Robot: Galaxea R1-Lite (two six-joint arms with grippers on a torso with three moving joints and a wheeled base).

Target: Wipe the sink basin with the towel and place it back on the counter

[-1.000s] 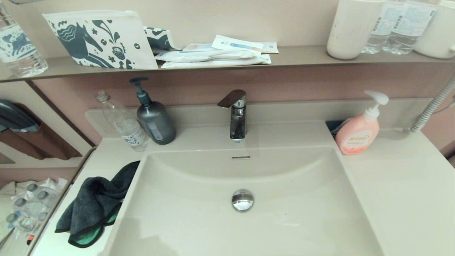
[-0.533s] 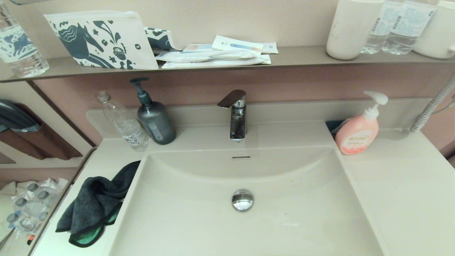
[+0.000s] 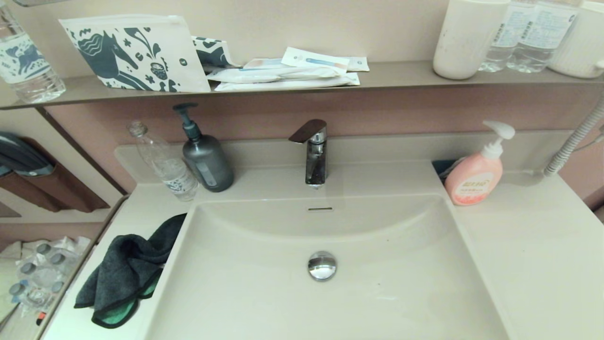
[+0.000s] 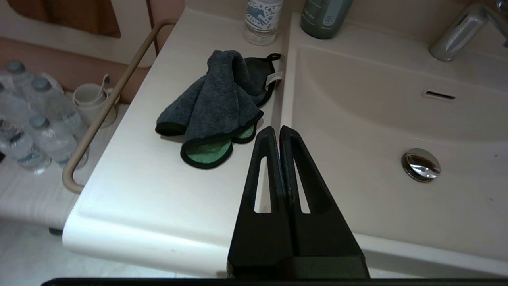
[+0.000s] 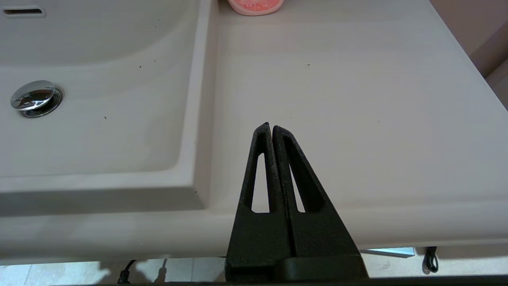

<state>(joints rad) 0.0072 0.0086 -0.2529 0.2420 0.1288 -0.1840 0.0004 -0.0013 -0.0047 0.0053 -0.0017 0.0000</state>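
A bathroom, most likely in a home or a guest room, is shown. An off-white vanity counter (image 3: 533, 264) is moulded around a rectangular basin (image 3: 264, 302) with a chrome drain plug (image 3: 322, 265), an overflow slot (image 3: 320, 208) and a chrome tap (image 3: 312, 151). Toiletries are set along the back ledge: a grey pump bottle (image 3: 204, 158), a clear water bottle (image 3: 163, 163) and a pink soap dispenser (image 3: 475, 172). A brown-grey wall shelf (image 3: 396, 75) above is stocked with a printed pouch (image 3: 134, 52), wrapped sachets (image 3: 288, 71), a white cup (image 3: 465, 38) and more water bottles (image 3: 533, 33). A rail (image 4: 107, 111) is fixed to the counter's side, with bottled water (image 4: 27, 119) stored below it.
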